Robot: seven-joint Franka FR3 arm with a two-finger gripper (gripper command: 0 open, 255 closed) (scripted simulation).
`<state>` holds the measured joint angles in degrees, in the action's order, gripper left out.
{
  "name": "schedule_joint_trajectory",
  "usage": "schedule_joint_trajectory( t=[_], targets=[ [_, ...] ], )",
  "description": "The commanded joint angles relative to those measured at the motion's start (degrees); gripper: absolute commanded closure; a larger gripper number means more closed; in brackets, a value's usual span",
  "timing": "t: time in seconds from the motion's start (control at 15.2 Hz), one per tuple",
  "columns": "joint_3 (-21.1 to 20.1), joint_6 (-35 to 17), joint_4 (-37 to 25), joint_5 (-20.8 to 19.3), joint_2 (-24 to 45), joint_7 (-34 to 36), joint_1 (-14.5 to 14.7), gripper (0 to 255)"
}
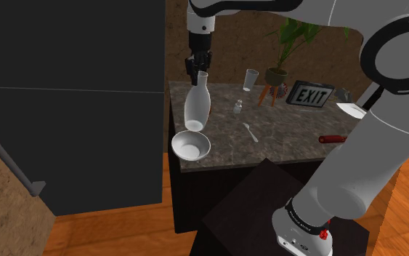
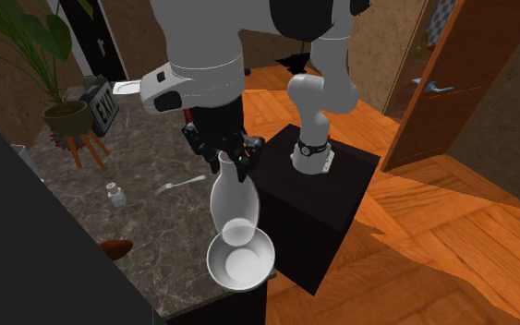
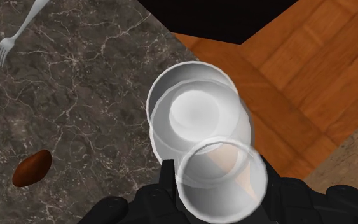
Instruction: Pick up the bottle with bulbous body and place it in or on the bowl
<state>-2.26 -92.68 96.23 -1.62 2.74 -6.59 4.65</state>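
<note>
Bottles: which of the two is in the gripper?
The large bulbous bottle, clasped at its neck above the bowl; the small bottle stands on the counter.

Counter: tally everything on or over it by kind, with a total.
Bulbous bottle, in the gripper: 1
Bowl: 1
Glass: 1
Small capped jar: 1
Fork: 1
Potted plant: 1
EXIT sign: 1
Brown lump: 1
Red-handled tool: 1
Flat white piece: 1
Reddish patterned thing: 1
Total: 11; a grey bit past the sign is too small to sort.
</note>
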Motion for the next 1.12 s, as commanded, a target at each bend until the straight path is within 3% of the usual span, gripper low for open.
schedule_joint_trajectory(
  t=[0.0,1.06],
  targets=[
    [0.0,-1.7,1.8,0.0,-0.2,0.0,0.0,255],
    [0.0,-13.8,12.7,-0.1,1.0,0.3,-0.1,255]
  ],
)
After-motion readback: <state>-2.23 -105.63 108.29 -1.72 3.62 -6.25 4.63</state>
